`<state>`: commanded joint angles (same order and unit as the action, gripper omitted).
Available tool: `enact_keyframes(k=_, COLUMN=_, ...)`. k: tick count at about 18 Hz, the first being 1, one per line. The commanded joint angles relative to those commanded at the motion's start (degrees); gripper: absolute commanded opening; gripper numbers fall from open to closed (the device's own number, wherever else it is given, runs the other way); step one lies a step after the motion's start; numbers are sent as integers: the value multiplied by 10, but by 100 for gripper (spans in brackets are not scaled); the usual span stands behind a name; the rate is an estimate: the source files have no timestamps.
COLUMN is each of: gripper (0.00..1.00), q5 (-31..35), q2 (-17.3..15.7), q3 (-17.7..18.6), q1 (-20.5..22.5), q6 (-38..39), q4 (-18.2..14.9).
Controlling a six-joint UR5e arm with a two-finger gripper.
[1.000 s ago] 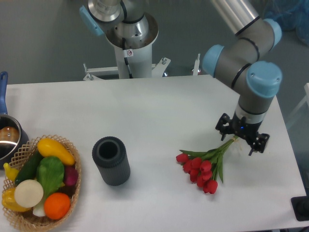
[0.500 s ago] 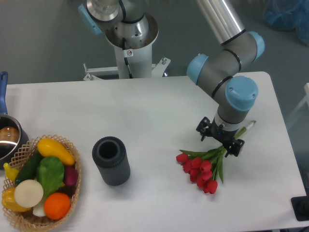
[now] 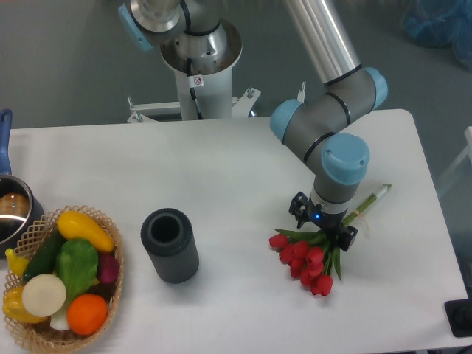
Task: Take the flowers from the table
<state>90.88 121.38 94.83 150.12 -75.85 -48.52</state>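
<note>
The flowers (image 3: 306, 258), a bunch of red tulips with green leaves and long green stems, lie on the white table (image 3: 221, 177) at the right front. The buds point toward the front and the stems run up to the right. My gripper (image 3: 321, 226) hangs straight down over the leafy part of the bunch, just above the buds. Its fingers stand apart on either side of the stems, so it looks open. The part of the stems under the gripper is hidden.
A dark grey cylinder vase (image 3: 170, 245) stands left of the flowers. A wicker basket (image 3: 29, 335) of colourful vegetables sits at the front left. A metal pot (image 3: 11, 210) with a blue handle is at the left edge. The arm's base (image 3: 199, 66) is behind the table.
My gripper has moved left along the stems, from their free end toward the leaves and buds. The flowers have not moved.
</note>
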Motion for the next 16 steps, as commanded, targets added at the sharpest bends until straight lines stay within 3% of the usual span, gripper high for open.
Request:
enact_keyframes(k=2, gripper=14, q5=1, q2=-4, q3=-5, q1=1, q6=4, q4=0)
enact_keyframes(k=14, gripper=4, q5=7, q2=-29, q3=-46, q1=4, q6=26, q4=-15)
enact_keyframes(k=16, gripper=5, q5=7, q2=-28, q3=-65, q1=4, q6=28, q4=-37)
